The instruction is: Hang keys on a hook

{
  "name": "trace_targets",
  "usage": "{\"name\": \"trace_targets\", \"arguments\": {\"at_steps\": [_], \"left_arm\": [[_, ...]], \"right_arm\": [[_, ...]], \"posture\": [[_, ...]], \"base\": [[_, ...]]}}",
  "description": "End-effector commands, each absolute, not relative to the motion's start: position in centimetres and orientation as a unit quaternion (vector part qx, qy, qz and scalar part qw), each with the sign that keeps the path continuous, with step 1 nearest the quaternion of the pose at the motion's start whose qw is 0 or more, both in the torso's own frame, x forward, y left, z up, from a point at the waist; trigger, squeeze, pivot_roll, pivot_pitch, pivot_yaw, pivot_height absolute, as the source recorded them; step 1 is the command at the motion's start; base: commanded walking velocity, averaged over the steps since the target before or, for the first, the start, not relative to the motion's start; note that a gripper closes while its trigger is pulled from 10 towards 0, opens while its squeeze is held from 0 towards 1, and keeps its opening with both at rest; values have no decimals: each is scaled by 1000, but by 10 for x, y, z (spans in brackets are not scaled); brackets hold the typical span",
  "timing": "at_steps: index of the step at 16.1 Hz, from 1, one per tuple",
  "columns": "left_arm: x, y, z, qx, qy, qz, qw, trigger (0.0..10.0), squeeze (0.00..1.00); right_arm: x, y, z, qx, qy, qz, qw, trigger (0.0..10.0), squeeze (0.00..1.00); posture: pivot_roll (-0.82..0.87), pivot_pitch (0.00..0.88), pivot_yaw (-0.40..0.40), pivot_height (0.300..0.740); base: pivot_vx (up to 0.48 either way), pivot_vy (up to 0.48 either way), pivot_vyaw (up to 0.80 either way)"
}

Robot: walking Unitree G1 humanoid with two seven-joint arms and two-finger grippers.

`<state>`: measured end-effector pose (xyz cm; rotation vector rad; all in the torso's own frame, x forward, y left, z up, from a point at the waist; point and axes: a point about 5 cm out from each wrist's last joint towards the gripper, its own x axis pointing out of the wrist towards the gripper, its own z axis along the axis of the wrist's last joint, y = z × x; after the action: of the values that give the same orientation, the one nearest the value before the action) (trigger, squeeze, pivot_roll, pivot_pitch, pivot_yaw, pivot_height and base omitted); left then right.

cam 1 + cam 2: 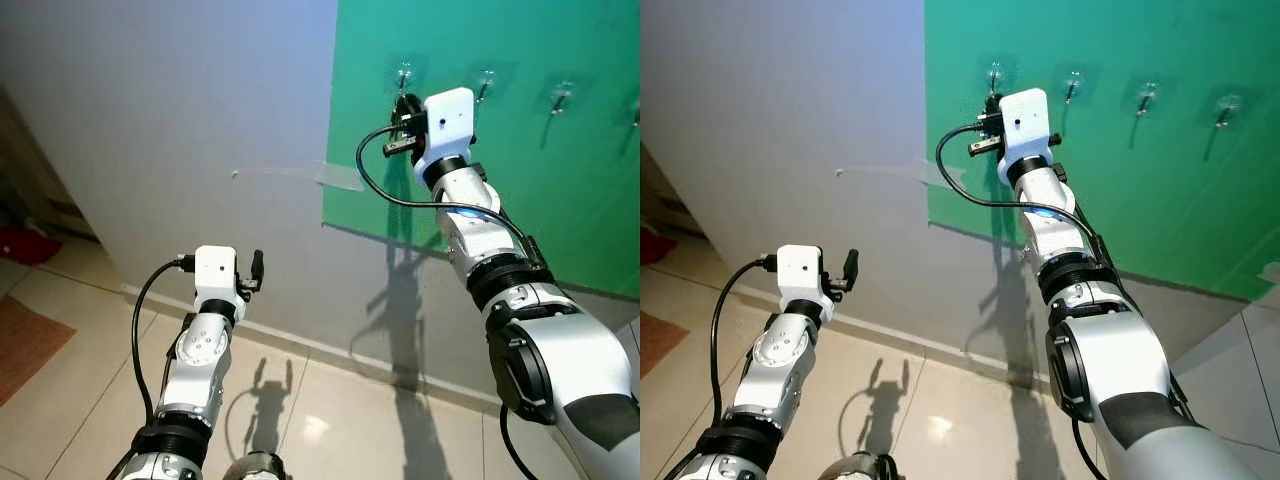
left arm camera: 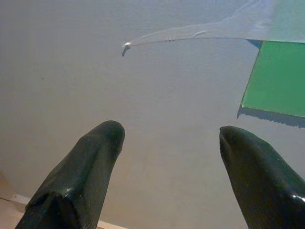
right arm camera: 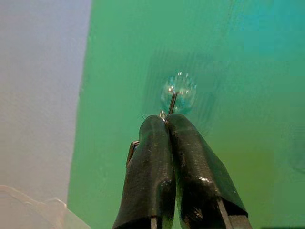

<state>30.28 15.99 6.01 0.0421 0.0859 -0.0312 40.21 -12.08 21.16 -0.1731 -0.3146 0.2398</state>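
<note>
Fingers pressed together, the right gripper (image 3: 164, 119) pinches a sliver of metal, seemingly the keys (image 3: 131, 152), just below a clear hook (image 3: 177, 90) on the green panel (image 1: 560, 190). More hooks (image 1: 1147, 97) line up beyond. Lower down, the left gripper (image 2: 167, 138) gapes wide before the grey wall (image 1: 180, 130).

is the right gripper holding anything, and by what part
The right gripper is shut on something thin and metallic, probably the keys' ring, right at the hook. The held part cannot be told. The left gripper holds nothing.
</note>
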Motion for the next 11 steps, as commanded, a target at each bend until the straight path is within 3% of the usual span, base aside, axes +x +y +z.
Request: {"name": "trace_targets", "arguments": {"at_steps": [1, 11], "left_arm": [[303, 157, 62, 18, 38, -20, 999, 10000, 0], [304, 160, 61, 19, 43, -11, 999, 10000, 0]], "right_arm": [[403, -123, 223, -88, -176, 115, 974, 0, 0], [404, -114, 238, -86, -204, 135, 966, 0, 0]], "posture": [[17, 0, -1, 740], [26, 0, -15, 740]], "base": [[0, 0, 0], [0, 0, 0]]}}
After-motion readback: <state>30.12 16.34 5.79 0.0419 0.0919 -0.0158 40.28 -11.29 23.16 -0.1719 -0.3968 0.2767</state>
